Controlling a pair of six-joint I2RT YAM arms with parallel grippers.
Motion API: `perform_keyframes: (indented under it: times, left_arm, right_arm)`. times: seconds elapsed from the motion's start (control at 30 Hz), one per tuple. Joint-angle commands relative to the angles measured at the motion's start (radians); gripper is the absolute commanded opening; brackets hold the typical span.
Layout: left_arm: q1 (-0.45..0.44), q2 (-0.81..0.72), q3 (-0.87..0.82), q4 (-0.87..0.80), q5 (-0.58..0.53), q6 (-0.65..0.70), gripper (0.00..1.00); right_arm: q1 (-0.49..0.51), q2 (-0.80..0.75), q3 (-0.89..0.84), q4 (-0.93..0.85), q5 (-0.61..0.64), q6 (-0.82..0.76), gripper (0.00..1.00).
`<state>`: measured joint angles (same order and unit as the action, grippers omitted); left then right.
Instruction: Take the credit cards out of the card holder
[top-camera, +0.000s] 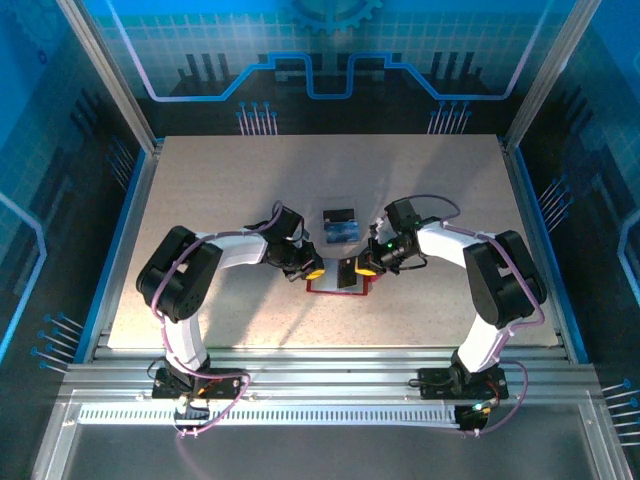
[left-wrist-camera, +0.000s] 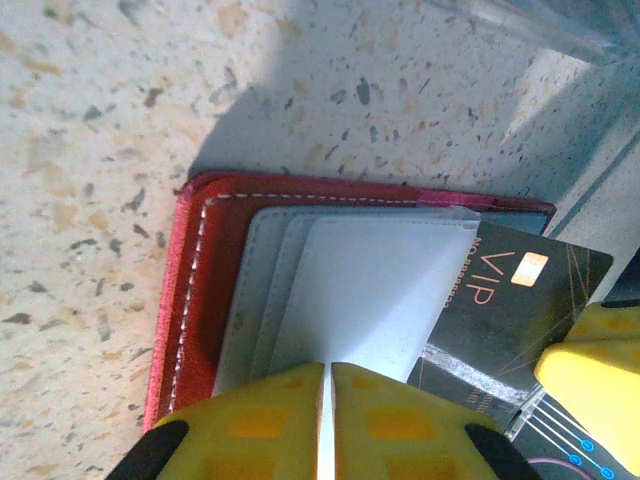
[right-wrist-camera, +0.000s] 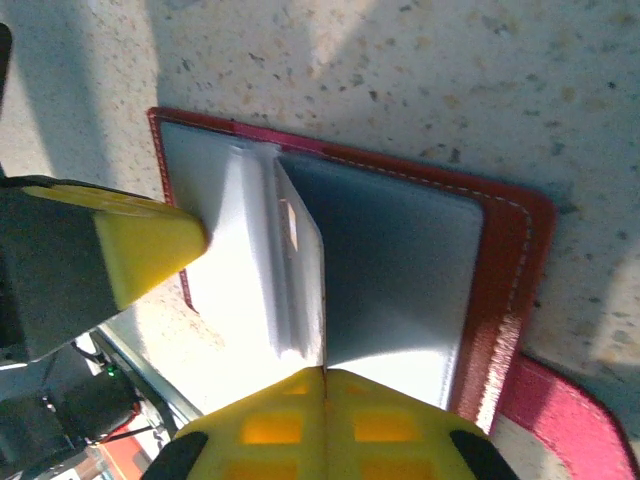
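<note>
Card holder (left-wrist-camera: 195, 300) edges hidden beneath left gripper (left-wrist-camera: 325, 378) and right gripper (right-wrist-camera: 325, 382).

The left arm (top-camera: 235, 250) and right arm (top-camera: 445, 240) are white tubes joined by bulky black housings. Thin purple cables (top-camera: 432, 197) loop along each. The left claw (left-wrist-camera: 325, 372) and right claw (right-wrist-camera: 325, 375) have yellow fingers (left-wrist-camera: 250, 420) with square recesses on black mounts. A green light (top-camera: 386, 243) glows on the right arm.
</note>
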<state>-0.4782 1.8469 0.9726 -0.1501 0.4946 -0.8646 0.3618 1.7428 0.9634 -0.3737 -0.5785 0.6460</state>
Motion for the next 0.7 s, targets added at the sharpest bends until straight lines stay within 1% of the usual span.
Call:
perform_keyframes:
  times: [0.0, 0.1, 0.27, 0.67]
  left_arm:
    - [-0.003, 0.010, -0.016, -0.054, -0.018, 0.001, 0.13]
    - [-0.003, 0.009, -0.017, -0.051, -0.016, -0.001, 0.13]
    - [-0.003, 0.009, -0.022, -0.049, -0.017, -0.001, 0.13]
    - [-0.003, -0.021, -0.025, -0.046, -0.027, -0.008, 0.13]
  right_arm:
    - [0.023, 0.004, -0.012, 0.059, -0.047, 0.061, 0.11]
    - [0.038, 0.011, -0.016, 0.075, -0.045, 0.079, 0.13]
    - [0.047, 0.012, -0.019, 0.078, -0.034, 0.086, 0.13]
    - [0.045, -0.042, -0.007, 0.036, -0.015, 0.056, 0.03]
